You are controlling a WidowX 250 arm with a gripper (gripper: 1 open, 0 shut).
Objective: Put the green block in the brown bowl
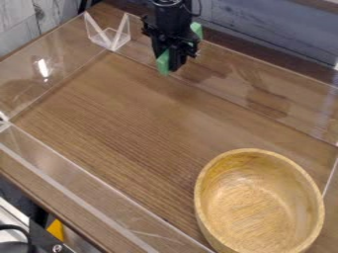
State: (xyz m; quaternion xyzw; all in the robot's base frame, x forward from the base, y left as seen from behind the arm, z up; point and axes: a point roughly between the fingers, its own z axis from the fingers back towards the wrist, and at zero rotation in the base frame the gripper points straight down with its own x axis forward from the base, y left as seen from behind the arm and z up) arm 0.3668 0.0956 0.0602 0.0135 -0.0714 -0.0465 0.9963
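Note:
At the far side of the wooden table, my black gripper (169, 56) points down and is shut on the green block (166, 62), whose lower end shows between the fingers just above the tabletop. The brown bowl (259, 204), round, light wood with a thick rim, sits at the near right corner, far from the gripper. Nothing lies inside the bowl.
Clear acrylic walls (53, 59) fence the table on all sides. A small clear plastic stand (106, 32) sits at the back left, just left of the gripper. A grey plank wall runs behind.

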